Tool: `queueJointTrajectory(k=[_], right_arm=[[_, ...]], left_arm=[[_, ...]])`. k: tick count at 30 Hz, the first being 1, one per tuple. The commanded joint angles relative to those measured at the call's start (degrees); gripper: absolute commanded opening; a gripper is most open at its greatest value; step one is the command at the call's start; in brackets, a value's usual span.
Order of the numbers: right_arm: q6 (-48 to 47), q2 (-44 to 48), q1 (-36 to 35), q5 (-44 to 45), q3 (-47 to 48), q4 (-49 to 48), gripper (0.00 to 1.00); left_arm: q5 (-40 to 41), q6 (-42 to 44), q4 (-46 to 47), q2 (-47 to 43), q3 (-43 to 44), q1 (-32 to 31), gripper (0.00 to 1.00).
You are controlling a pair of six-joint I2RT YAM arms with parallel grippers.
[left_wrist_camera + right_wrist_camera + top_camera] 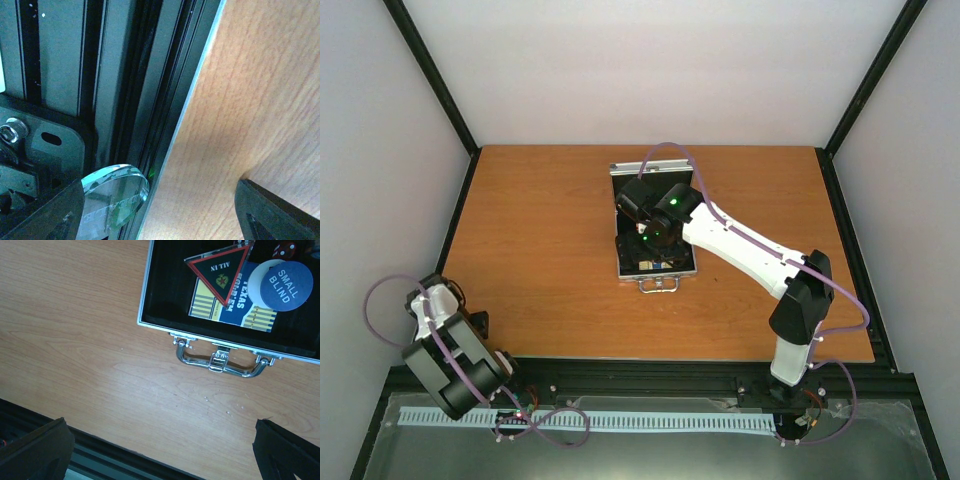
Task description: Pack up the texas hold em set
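The silver aluminium case (620,262) lies open mid-table, handle (220,357) toward the arms. In the right wrist view its black lining (165,300) holds a blue-yellow card deck (210,302), a black triangle (222,270) marked ALL IN on top of it, a blue disc (287,285) marked SMALL BLIND and a red die (286,249). My right gripper (160,450) is open and empty, high above the case (642,205). My left gripper (165,215) is open at the table's near left edge (500,365). A clear disc (112,197) sits against its left finger (55,215); I cannot tell what supports it.
The wooden table (540,250) is bounded by a black frame rail (650,375) along the near edge, which fills the left half of the left wrist view (75,75). White walls with black posts (430,70) enclose the back and sides.
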State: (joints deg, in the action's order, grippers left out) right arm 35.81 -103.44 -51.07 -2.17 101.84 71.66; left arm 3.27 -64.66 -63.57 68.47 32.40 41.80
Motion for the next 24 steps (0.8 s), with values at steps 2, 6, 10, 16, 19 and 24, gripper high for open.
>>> queueJointTrajectory(k=[2,6,10,16,19,24], right_arm=[[0.24,1.28,0.66,1.0,-0.67,-0.85,1.0],[0.84,1.58,0.79,1.03,-0.62,-1.12,1.0],[1.14,1.84,0.8,1.29,-0.85,-1.15,1.0],[1.71,1.84,0.8,0.43,-1.39,-1.92,1.0],[1.94,1.75,0.8,-0.11,-1.58,-2.36,1.0],[2.09,1.96,0.84,-0.28,-1.73,-2.7,1.0]], left_arm=[[-3.9,0.97,4.18,0.67,-4.28,0.3,0.85],[-3.55,1.97,5.55,-0.28,-4.19,0.3,0.82],[-3.83,3.63,6.87,-0.01,-3.49,0.29,0.78],[-3.65,5.89,7.57,-0.86,-1.11,-0.23,0.76],[-3.27,6.49,7.32,-0.93,1.28,-0.32,0.76],[-4.5,7.22,3.65,-2.48,2.94,-0.33,0.77]])
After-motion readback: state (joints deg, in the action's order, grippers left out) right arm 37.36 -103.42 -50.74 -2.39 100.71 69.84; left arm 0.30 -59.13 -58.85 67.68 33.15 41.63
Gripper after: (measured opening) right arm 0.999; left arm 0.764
